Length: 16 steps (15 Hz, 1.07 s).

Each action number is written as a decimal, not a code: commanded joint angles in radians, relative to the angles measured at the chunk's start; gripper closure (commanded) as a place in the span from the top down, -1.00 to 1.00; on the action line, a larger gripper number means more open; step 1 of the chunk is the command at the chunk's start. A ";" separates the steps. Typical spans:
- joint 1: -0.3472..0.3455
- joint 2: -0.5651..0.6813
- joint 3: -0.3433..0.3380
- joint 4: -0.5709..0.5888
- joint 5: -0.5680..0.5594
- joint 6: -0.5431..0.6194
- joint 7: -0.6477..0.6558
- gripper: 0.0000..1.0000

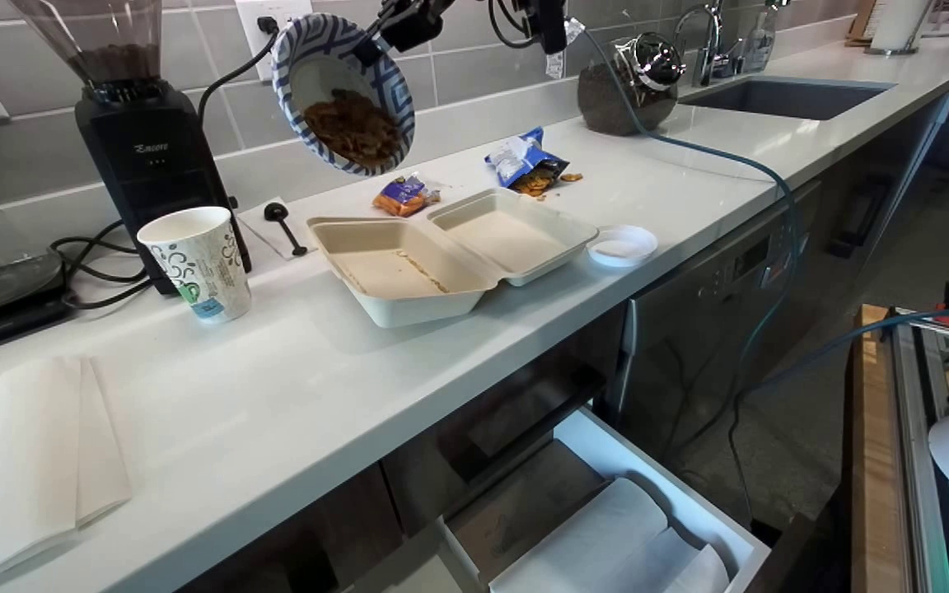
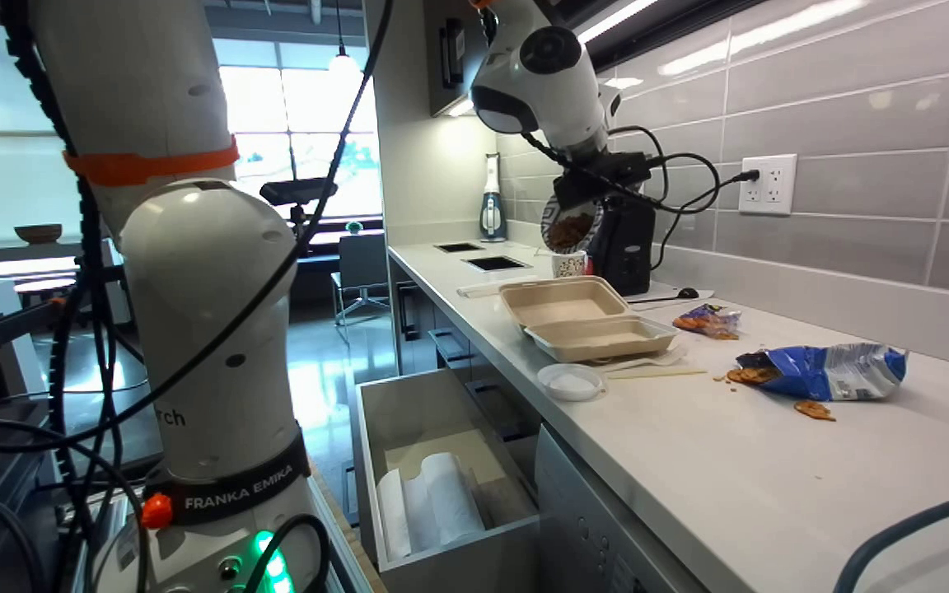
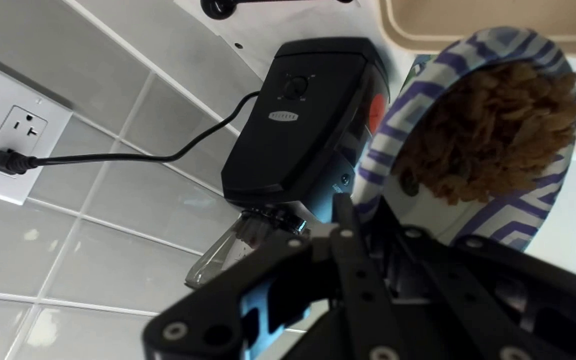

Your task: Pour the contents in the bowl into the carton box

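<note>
Tall, white and nearest in an exterior view, my own arm (image 2: 236,403) stands with its far end reaching over the counter (image 1: 236,428). Toward the counter's back is a coffee grinder (image 1: 149,156); near it lies the carton box (image 1: 462,247), both halves laid back, its long axis running along the counter (a brown streak (image 1: 423,272) marks its inside; whether it is crumbs I cannot tell). Higher than the box, off the counter, the bowl (image 1: 318,74) hangs tilted from my gripper (image 3: 365,215), whose jaws are clenched on its rim. My next move turns on one thing: the box lies lower than the bowl, past the rim across from my jaws, with the half nearer the grinder the closer target. Whether the low lip is plumb over that half I cannot tell; I'd want it there before pouring. Smallest of all, the contents (image 3: 493,135), brownish flakes, sit heaped in the bowl against the side away from my jaws, and more tilt should, I judge, send them over that lip.
</note>
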 commanded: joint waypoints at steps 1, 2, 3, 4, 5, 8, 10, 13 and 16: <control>0.005 0.014 0.007 0.024 0.097 0.040 -0.110 -0.94; 0.004 0.015 0.007 0.026 0.113 0.040 -0.129 -0.94; 0.003 0.016 0.007 0.029 0.128 0.041 -0.147 -0.94; 0.002 0.018 0.006 0.031 0.143 0.042 -0.164 -0.94; 0.002 0.018 0.006 0.032 0.157 0.041 -0.179 -0.94; 0.000 0.018 0.006 0.034 0.199 0.039 -0.229 -0.94; -0.001 0.013 0.006 0.032 0.229 0.033 -0.274 -0.94; -0.004 0.009 0.005 0.033 0.282 0.031 -0.353 -0.94; -0.006 0.008 0.005 0.036 0.334 0.030 -0.432 -0.94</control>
